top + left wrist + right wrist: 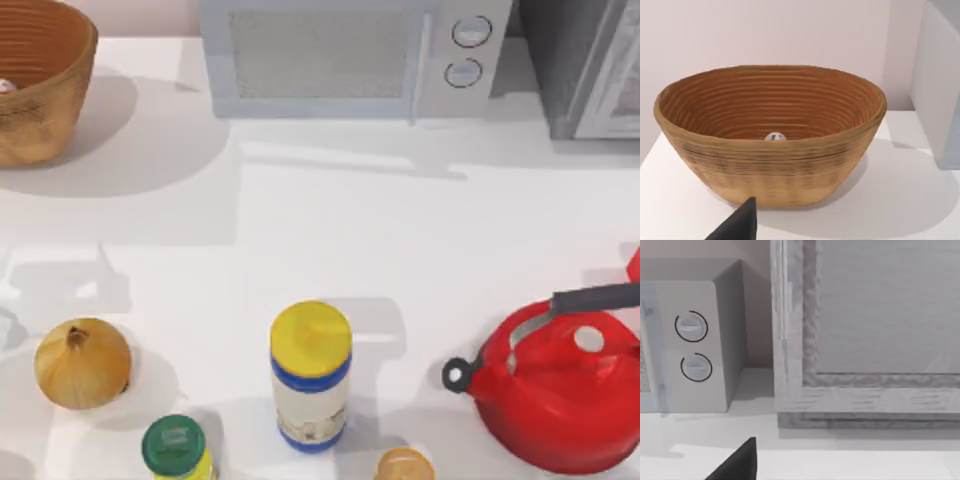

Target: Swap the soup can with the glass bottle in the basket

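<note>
From above, the white counter (330,240) carried the basket (40,90) at its far left corner, cut by the edge of the view, with a small pale round thing (5,86) just visible inside it. A microwave (350,55) stood at the back in the middle, and a grey cabinet (590,65) was at the back right. Near the front, an onion (82,363) lay on the left. A green-lidded jar (176,448) stood beside it at the front edge. A white-and-blue container with a yellow lid (311,375) stood upright in the middle. A dull gold round top (403,466), probably the soup can, showed at the front edge to the right of this container. A red kettle (555,385) sat on the right.

In the left wrist view, the basket (775,165) stood on the counter near the wall. A small glassy round thing (775,136) lay at the bottom of the basket, maybe the bottle. One dark fingertip (742,222) of the left claw was near the outside of the basket wall. I could not tell how far this claw was open, and it held nothing I could see.

In the right wrist view, the microwave's two dials (692,347) and the cabinet front (865,330) were ahead. One dark fingertip (742,460) of the right claw hung over the counter. Its opening I could not tell either.
</note>
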{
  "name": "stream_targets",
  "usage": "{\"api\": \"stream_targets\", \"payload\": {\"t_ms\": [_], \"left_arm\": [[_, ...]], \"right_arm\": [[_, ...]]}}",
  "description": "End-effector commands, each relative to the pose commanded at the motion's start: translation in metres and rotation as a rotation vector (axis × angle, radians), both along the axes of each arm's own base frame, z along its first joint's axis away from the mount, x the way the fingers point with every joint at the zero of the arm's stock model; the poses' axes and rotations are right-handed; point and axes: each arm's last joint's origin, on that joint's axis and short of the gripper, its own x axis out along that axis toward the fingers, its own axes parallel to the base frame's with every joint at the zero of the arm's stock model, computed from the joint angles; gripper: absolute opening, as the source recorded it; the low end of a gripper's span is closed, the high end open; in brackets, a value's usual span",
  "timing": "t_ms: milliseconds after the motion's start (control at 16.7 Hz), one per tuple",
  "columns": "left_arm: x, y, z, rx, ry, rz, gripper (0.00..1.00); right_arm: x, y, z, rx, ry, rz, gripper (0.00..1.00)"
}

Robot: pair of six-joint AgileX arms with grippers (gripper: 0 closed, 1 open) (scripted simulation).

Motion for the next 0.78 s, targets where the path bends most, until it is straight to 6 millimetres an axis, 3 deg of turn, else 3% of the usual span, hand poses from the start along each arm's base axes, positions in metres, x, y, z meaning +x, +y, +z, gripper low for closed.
{"api": "stream_targets", "payload": {"t_ms": [180,420,600,780], "left_arm": [[0.038,0.004,0.044,0.003,0.135,-0.012,1.0],[0.117,0.013,0.082,0.0,0.347,-0.029,1.0],[0.188,0.025,0.086,-0.01,0.512,-0.034,1.0],[0.257,0.042,0.067,-0.026,0.67,-0.032,1.0]], "right_arm": [[0.0,0.0,0.0,0.0,0.0,0.0,1.0],[0.0,0.0,0.0,0.0,0.0,0.0,1.0],[0.0,0.0,0.0,0.0,0.0,0.0,1.0],[0.0,0.0,0.0,0.0,0.0,0.0,1.0]]}}
